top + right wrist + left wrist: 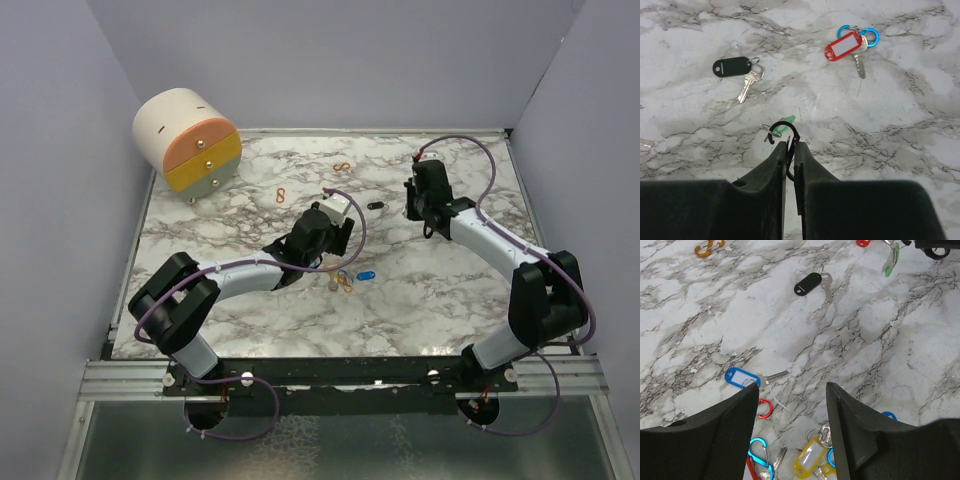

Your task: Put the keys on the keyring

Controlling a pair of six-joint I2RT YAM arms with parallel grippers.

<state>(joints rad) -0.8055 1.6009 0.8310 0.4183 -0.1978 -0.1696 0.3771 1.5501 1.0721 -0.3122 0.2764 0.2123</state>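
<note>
Finds left claw spread apart, gripping nothing, over blue-tagged key and yellow-tagged key lying beside a blue carabiner on marble tabletop; notes black-tagged key loose further right; records right claw pinched together on black keyring carrying green-tagged key.
</note>
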